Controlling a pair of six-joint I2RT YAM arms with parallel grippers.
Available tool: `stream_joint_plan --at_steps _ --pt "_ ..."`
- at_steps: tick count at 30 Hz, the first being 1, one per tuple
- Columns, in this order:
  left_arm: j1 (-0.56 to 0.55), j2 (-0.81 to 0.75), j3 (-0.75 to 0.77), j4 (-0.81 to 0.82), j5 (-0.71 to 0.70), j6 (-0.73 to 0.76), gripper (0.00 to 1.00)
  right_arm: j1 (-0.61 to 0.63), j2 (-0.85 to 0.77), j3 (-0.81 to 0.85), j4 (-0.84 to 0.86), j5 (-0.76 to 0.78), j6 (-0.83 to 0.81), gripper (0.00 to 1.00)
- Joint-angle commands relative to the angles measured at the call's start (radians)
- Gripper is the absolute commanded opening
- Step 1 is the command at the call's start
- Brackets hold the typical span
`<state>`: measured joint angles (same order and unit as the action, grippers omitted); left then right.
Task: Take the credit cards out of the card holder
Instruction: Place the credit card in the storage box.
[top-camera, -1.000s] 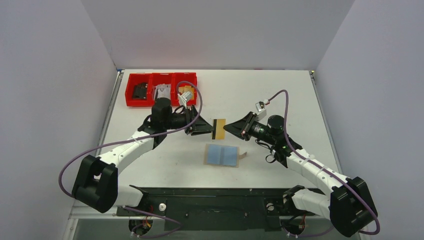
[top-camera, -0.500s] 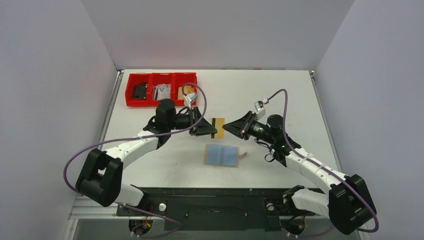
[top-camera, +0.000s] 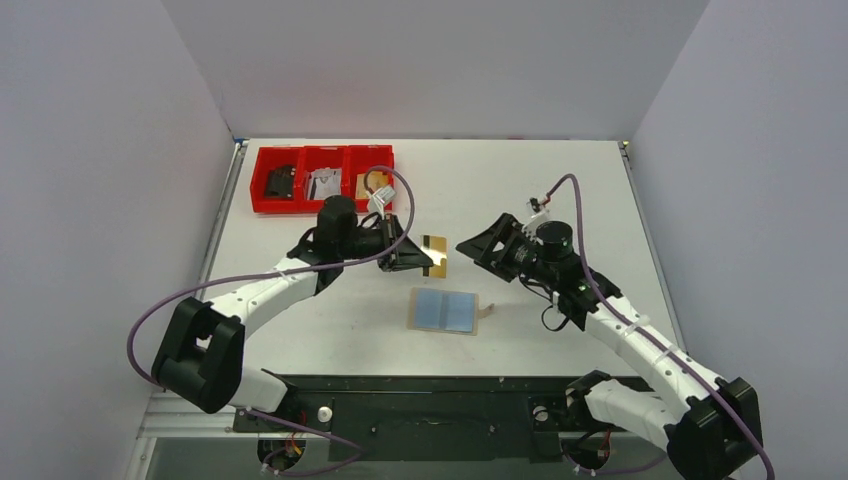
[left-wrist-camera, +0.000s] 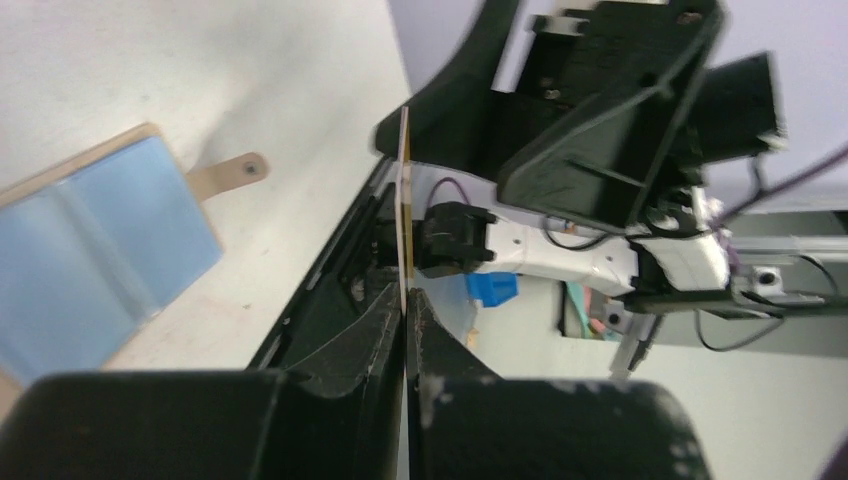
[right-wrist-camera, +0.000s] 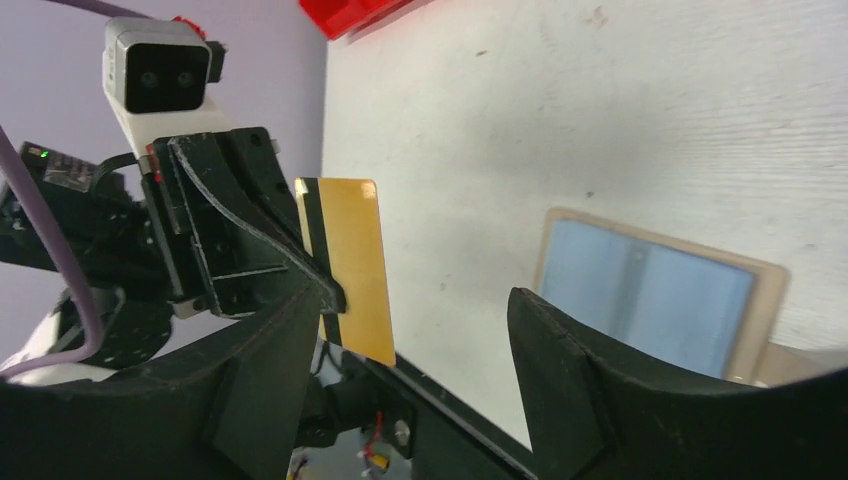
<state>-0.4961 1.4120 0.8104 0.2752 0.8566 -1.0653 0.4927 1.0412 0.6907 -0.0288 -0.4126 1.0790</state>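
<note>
A gold credit card (top-camera: 435, 255) with a dark stripe hangs above the table, its near edge pinched by my left gripper (top-camera: 418, 258), which is shut on it. In the left wrist view the card (left-wrist-camera: 404, 200) stands edge-on out of the closed fingers. My right gripper (top-camera: 470, 248) stands open just right of the card and apart from it; in its wrist view the card (right-wrist-camera: 350, 260) shows past its left finger. The tan card holder (top-camera: 445, 311) lies open and flat on the table below, its pale blue inside facing up and a small strap tab (left-wrist-camera: 235, 172) sticking out.
A red three-compartment tray (top-camera: 322, 178) with small items stands at the back left of the white table (top-camera: 520, 180). Grey walls close in three sides. The two grippers face each other closely over the middle.
My left gripper closed onto the gold card. My right gripper let go of it, opened and drew back to the right. The card now tilts flatter.
</note>
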Motion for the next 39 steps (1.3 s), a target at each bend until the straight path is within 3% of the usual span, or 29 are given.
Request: stream_joint_plan --at_steps 1,4,9,18,27,39 --pt "0.011 -0.045 0.144 -0.284 -0.195 0.204 0.00 0.003 -0.058 0.067 -0.257 0.217 -0.143 0.65" --pt "0.022 -0.031 0.232 -0.494 -0.331 0.327 0.00 0.002 -0.066 0.064 -0.295 0.245 -0.165 0.65" --pt "0.062 0.038 0.392 -0.693 -0.580 0.443 0.00 0.003 -0.065 0.064 -0.325 0.265 -0.189 0.65" --pt "0.136 0.223 0.627 -0.802 -0.815 0.526 0.00 0.002 -0.065 0.071 -0.362 0.275 -0.230 0.65" --pt "0.231 0.458 0.870 -0.830 -0.838 0.573 0.00 -0.001 -0.085 0.071 -0.399 0.275 -0.254 0.65" --pt "0.302 0.744 1.138 -0.774 -0.677 0.624 0.00 -0.009 -0.156 0.069 -0.478 0.293 -0.268 0.65"
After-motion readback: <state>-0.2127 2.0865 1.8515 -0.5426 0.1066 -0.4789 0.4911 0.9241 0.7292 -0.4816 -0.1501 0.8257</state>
